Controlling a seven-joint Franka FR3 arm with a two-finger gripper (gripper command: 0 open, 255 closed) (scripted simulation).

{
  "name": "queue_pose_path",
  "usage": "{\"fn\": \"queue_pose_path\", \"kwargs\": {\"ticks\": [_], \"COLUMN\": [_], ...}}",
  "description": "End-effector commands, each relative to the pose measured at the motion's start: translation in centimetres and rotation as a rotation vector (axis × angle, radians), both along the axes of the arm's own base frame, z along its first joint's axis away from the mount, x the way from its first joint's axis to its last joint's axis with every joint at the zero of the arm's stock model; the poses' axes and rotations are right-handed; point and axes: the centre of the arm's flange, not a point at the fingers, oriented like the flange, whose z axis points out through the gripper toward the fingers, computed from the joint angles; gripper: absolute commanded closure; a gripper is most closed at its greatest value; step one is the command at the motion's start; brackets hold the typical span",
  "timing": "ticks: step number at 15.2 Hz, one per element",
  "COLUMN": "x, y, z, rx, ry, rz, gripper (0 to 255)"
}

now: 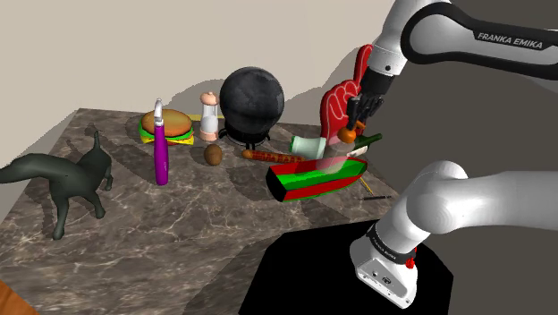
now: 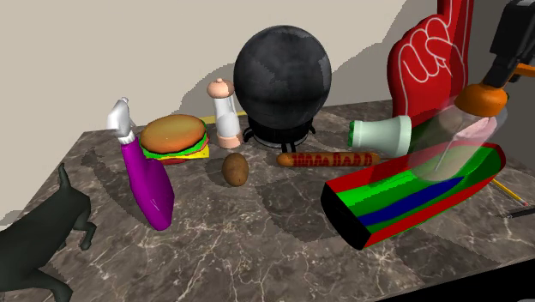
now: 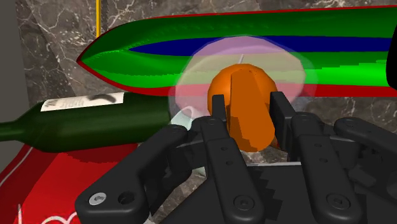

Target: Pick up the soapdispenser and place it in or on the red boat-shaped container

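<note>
Pinching the soap dispenser by its orange cap, jaws held it above the red boat-shaped container directly beneath, ready for lowering.

The black gripper sat at the two o'clock corner on the orange pump head of a see-through soap dispenser, which hung tilted over the three o'clock end of the red boat-shaped container, green and blue inside. At the boat's eleven o'clock lay a green bottle and a sausage, with a red foam hand at twelve. Toward nine o'clock on the marble table were a black round pot, a shaker, a burger and a leaning purple bottle.
</note>
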Motion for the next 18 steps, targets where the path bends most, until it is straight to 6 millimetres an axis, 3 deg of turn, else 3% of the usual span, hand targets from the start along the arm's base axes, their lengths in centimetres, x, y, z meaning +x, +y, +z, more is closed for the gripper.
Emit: {"fn": "queue_pose_path", "kwargs": {"ticks": [1,2,7,11,18], "x": [0.0,0.0,0.0,0.2,0.2], "y": [0.0,0.0,0.0,0.1,0.1], "z": [0.0,0.0,0.0,5.0,5.0], "rx": [0.000,0.000,0.000,0.000,0.000], "ry": [0.000,0.000,0.000,0.000,0.000], "rz": [0.000,0.000,0.000,0.000,0.000], "gripper": [255,0,0,0,0]}}
